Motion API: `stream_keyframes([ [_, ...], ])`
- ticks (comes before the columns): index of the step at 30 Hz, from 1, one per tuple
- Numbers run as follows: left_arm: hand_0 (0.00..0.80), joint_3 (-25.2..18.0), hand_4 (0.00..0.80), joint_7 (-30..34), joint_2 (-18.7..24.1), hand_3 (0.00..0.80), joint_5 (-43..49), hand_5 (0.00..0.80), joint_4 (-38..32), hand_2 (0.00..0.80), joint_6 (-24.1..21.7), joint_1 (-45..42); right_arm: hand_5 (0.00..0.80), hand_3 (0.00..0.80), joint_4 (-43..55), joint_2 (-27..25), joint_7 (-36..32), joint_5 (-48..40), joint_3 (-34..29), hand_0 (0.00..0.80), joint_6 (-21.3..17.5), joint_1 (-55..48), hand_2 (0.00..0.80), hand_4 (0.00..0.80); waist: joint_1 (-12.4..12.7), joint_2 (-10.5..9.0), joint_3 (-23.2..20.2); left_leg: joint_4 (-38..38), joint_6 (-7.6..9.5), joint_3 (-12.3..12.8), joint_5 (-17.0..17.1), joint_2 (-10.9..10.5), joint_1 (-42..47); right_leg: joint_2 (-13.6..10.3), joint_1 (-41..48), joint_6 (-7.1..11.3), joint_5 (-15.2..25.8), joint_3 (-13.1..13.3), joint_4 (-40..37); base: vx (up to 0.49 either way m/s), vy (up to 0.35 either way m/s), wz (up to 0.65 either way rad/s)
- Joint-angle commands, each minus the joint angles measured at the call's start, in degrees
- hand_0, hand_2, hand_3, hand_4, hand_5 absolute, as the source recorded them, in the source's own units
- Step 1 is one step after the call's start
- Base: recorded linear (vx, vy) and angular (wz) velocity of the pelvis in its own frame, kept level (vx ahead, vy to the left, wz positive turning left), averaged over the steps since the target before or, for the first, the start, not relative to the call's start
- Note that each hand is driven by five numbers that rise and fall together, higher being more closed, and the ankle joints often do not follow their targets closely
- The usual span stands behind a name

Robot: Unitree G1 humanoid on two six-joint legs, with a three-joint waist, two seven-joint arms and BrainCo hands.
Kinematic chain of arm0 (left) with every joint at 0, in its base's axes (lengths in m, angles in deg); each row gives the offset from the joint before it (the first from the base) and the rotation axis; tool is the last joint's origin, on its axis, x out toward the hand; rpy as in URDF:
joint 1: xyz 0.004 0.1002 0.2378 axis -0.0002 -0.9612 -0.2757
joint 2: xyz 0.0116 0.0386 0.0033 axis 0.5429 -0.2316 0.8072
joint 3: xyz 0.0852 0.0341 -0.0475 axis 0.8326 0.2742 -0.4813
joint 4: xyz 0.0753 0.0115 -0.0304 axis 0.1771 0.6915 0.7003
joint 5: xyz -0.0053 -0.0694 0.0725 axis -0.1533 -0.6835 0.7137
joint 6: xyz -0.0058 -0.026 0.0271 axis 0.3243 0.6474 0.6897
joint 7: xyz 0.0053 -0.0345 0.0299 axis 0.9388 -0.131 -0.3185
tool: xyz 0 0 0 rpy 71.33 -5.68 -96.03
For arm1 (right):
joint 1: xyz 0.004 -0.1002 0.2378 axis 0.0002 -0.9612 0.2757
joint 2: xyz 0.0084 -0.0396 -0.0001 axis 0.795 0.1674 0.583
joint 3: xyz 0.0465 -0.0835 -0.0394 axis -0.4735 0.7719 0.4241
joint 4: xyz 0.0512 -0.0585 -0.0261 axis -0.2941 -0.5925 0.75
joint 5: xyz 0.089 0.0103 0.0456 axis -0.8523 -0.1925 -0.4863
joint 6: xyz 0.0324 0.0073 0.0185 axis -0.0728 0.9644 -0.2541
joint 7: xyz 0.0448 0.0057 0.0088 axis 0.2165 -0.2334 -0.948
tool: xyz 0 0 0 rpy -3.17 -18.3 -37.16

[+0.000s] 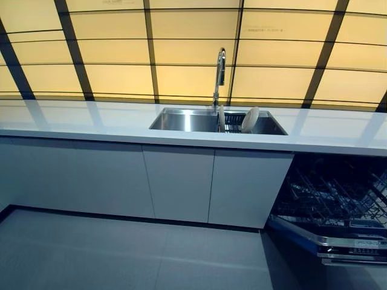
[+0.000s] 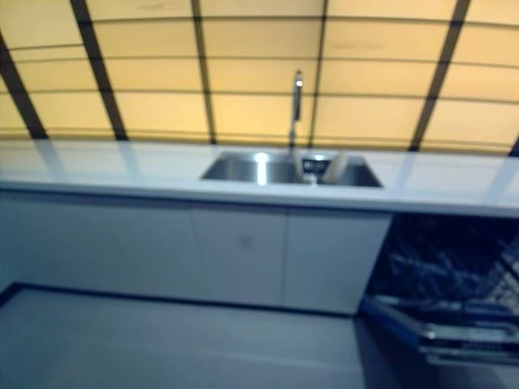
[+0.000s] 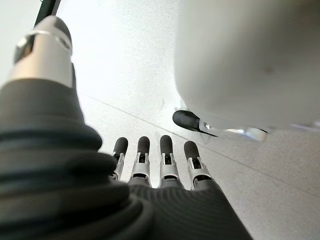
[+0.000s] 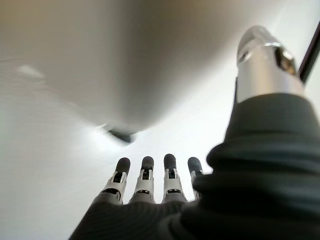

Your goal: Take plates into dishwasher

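Two white plates stand on edge in a rack inside the steel sink, set in the white counter. The dishwasher is open at the lower right, its dark wire rack pulled out. Neither hand shows in the eye views. My left hand shows in its wrist view with straight fingers, holding nothing, pointing at the floor. My right hand shows in its wrist view the same way, fingers straight and empty.
A tall tap rises behind the sink. White cabinet doors run under the counter. Grey tiled floor lies between me and the cabinets. The dishwasher door juts out low at the right.
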Motion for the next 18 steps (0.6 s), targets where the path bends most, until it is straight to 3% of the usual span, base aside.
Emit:
stream_keyframes([
  [1,0.0,-0.96,0.0,0.83,1.25,0.0,3.86,0.0,1.13,0.0,0.39,3.1,0.0,0.0,6.46,-1.25,-7.02,-2.49,2.18,0.0,-4.34,5.72,0.0,0.0,1.14,-2.5,2.97,-0.39,6.88,3.2,1.25,-7.38,-1.87,6.16,3.72,-3.15,-3.12,-2.94,0.36,-0.008,-0.091,0.13],
  [5,0.0,-1.74,0.0,1.09,2.98,0.0,4.21,0.0,0.4,0.0,0.4,2.09,0.0,0.0,26.36,-8.09,-15.54,-6.73,4.82,0.0,-0.31,5.89,0.0,0.0,0.84,-3.27,3.1,-0.39,6.7,3.3,1.34,-7.16,-2.05,6.52,3.44,-3.26,-3.27,-3.03,0.72,0.001,-0.076,0.07],
  [6,0.0,-1.77,0.0,1.05,3.01,0.0,4.19,0.0,0.38,0.0,0.39,2.02,0.0,0.0,27.07,-8.43,-16.06,-7.11,4.87,0.0,-0.52,5.86,0.0,0.0,0.81,-3.28,3.1,-0.39,6.69,3.31,1.33,-7.15,-2.05,6.54,3.44,-3.26,-3.28,-3.03,0.74,0.015,-0.079,0.0],
  [7,0.0,-2.34,0.0,1.1,3.86,0.0,4.05,0.0,0.22,0.0,0.6,1.53,0.0,0.0,39.43,-12.62,-19.01,-11.46,4.87,0.0,5.18,6.75,0.0,0.0,0.31,-3.64,3.08,-0.39,6.55,3.51,1.37,-7.08,-2.05,6.82,3.39,-3.46,-3.46,-2.78,0.86,0.017,-0.079,0.01],
  [9,0.0,-3.21,0.0,1.2,4.52,0.0,4.26,0.0,0.57,0.0,0.81,1.37,0.0,0.0,49.64,-16.41,-21.37,-14.9,3.66,0.0,7.59,9.28,0.0,0.0,-0.22,-3.81,2.88,-0.39,6.4,3.81,1.4,-6.89,-2.01,7.23,3.26,-3.71,-3.67,-2.32,0.93,0.018,-0.094,0.01],
  [13,0.0,-3.14,0.0,0.4,3.94,0.0,4.24,0.0,1.04,0.0,0.41,1.66,0.0,0.0,54.58,-17.44,-21.56,-20.39,2.32,0.0,9.41,15.61,0.0,0.0,-0.35,-3.79,2.58,-0.39,6.08,4.2,1.33,-6.38,-1.79,7.78,3.46,-4.13,-3.98,-1.86,0.61,0.018,-0.07,-0.02],
  [18,0.0,-2.29,0.0,-1.77,2.88,0.0,4.81,0.0,1.16,0.0,0.84,2.33,0.0,0.0,53.56,-13.63,-16.39,-26.7,1.54,0.0,10.75,25.45,0.0,0.0,0.46,-3.41,1.7,-0.39,5.4,4.43,1.46,-5.32,-1.27,8.28,4.14,-4.74,-4.97,-1.95,0.85,0.043,-0.073,-0.01],
])
